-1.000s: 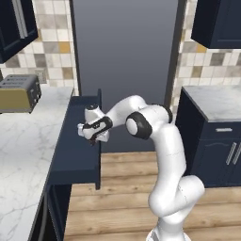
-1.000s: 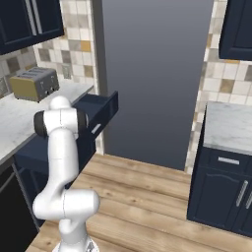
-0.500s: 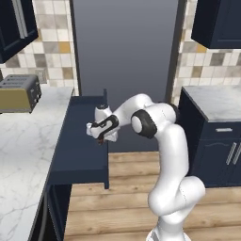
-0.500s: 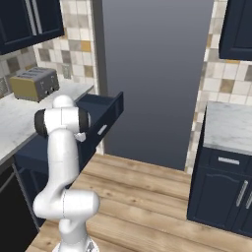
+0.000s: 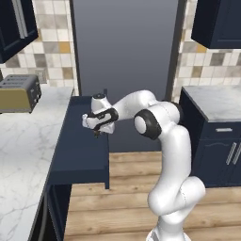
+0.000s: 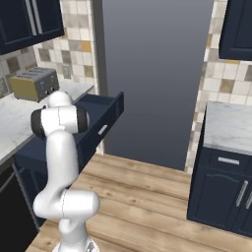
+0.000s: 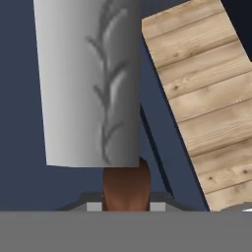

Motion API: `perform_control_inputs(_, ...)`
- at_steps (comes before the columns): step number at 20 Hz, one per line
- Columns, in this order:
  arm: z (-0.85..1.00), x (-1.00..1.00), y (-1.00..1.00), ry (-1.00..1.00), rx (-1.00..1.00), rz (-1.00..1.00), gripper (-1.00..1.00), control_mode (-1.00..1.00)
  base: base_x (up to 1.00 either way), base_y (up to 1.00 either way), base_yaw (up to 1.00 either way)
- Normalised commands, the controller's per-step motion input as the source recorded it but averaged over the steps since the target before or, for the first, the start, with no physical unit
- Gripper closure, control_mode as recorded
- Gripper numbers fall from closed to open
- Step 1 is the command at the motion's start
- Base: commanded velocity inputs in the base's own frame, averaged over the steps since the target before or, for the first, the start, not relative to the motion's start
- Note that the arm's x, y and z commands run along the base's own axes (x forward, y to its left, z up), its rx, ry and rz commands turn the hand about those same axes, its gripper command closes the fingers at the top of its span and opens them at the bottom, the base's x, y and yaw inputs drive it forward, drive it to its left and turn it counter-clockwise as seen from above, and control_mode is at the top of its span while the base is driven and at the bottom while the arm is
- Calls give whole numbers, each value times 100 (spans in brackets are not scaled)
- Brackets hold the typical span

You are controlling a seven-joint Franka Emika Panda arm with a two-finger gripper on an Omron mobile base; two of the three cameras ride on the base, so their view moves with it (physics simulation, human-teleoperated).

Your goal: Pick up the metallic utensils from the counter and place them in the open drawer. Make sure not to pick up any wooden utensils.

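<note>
We saw the gripper (image 5: 97,130) out over the drawer (image 5: 77,155), its wrist turned down toward the navy floor of the box. In the hand view a utensil (image 7: 91,83) ran straight away from the fingers: a dark brown handle (image 7: 125,184) sat at the very base of that view, between the fingertips, and a broad dull-grey blade with an etched leaf pattern stretched ahead from it. We judged the fingers were closed on that handle, since it rose from exactly where they meet, though the fingers themselves were hidden at the bottom edge.

The relation that mattered for us was below and ahead of the hand. Behind the blade the hand view showed flat navy, which we took for the inside of the drawer, and off to one side of the blade ran a thin dark edge with the wood floor (image 7: 197,93) beyond it. So the blade's long axis lay roughly along that drawer edge, and nearly all of the blade hung over navy, not over floorboards. From the left base view the hand sat over the front half of the box, nearer the front panel than the cabinet end.

We judged that a release from there would drop the utensil inside. How high it hung above the drawer floor we could not tell.
</note>
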Motion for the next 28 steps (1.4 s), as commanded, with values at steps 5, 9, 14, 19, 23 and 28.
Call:
perform_control_inputs(5, -28, 31, 53, 9, 0, 0, 100, -100, 0, 0, 0)
perform_control_inputs(9, -21, 38, 49, 14, -1, 4, 100, -100, 0, 0, 0)
perform_control_inputs(14, -54, 7, 6, 1, -2, 4, 100, -100, 0, 0, 0)
perform_control_inputs(19, -44, -1, 0, -1, 0, 0, 100, -100, 0, 0, 0)
perform_control_inputs(23, -52, -18, -5, -11, 0, 0, 100, -100, 0, 0, 0)
perform_control_inputs(28, -65, -18, -12, -4, -1, 0, 100, -100, 0, 0, 0)
